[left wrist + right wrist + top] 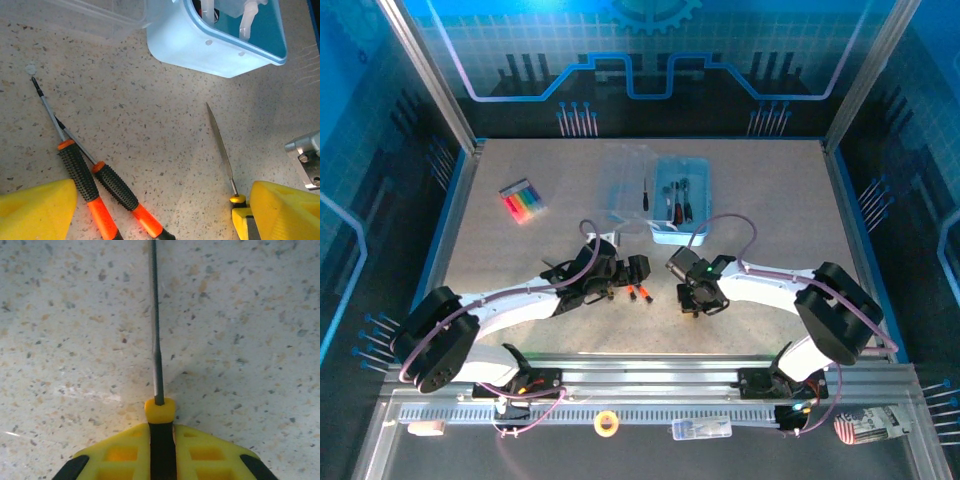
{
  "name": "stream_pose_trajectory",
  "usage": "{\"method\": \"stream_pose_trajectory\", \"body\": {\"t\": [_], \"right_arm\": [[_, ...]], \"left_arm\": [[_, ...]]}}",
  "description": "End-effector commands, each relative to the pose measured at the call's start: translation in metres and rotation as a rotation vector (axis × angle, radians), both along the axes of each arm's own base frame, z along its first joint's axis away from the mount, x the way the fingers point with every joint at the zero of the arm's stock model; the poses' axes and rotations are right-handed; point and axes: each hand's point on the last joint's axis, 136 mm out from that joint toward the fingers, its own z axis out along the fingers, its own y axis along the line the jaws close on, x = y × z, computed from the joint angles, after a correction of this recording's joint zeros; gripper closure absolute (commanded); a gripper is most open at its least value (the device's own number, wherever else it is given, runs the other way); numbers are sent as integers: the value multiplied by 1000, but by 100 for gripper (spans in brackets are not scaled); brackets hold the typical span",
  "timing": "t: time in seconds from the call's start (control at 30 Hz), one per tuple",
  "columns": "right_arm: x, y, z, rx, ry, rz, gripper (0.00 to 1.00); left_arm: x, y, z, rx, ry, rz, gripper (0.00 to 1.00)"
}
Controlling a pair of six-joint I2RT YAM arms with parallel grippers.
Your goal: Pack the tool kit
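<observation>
The right gripper [161, 442] clamps the file [156, 340] by its handle; the left gripper [160, 212], jaws apart, hangs over two screwdrivers [80, 175].

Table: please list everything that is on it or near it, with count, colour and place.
box: 1, light blue, far centre, holding several dark tools
clear container: 1, transparent, left of box
markers: 1 pack, many colours, far left
screwdrivers: 2, orange and black, lying together under left gripper
file: 1, grey blade, yellow-black handle, in right gripper
tape roll: 1, yellow, near rail
left gripper: 1, yellow fingers, open
right gripper: 1, yellow fingers, shut on file
</observation>
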Motion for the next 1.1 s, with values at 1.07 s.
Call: {"method": "stream_pose_trajectory", "body": {"t": [1.07], "right_arm": [[4,81,46,224,-79,205,87]], "left_arm": [[2,130,39,258,-96,404,1]]}}
